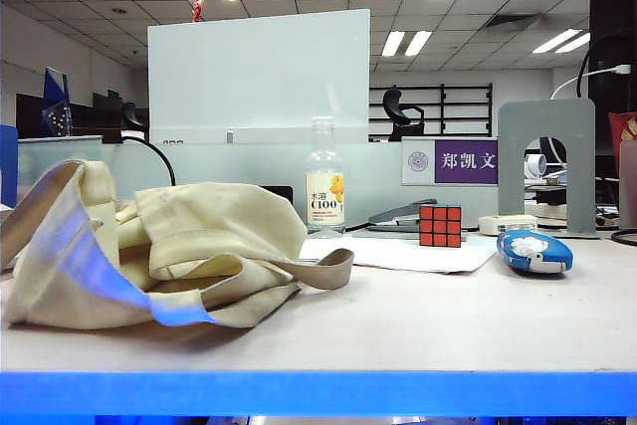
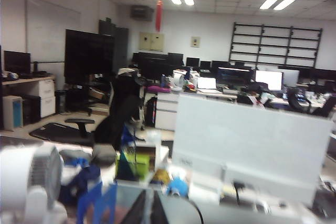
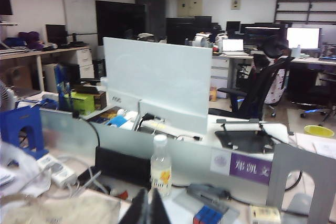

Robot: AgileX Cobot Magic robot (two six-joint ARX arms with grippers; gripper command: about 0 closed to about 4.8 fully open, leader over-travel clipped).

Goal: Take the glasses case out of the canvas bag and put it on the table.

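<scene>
The large floppy cream canvas bag point(image 1: 169, 251) with long strap handles lies slumped on the left half of the wide pale off-white table point(image 1: 398, 320), whose front edge is bright blue; one strap trails toward the middle of the worktop. The small oblong glasses case point(image 1: 534, 251), blue with white patches, rests on the worktop near its right edge, well apart from the bag. A red and orange Rubik's cube point(image 1: 440, 225) stands on a flat white sheet point(image 1: 398, 253) behind the centre of the table, and a clear plastic drink bottle point(image 1: 324, 189) with a white and orange label stands just left of the cube, toward the rear edge. A grey metal bookend point(image 1: 545, 161) stands upright at the rear right. Neither arm appears in the exterior view. The left gripper point(image 2: 150, 211) shows only as dark fingertips pressed together, raised above the desk divider. The right gripper point(image 3: 147, 208) likewise has its fingertips pressed together, pinching nothing, in front of the bottle.
</scene>
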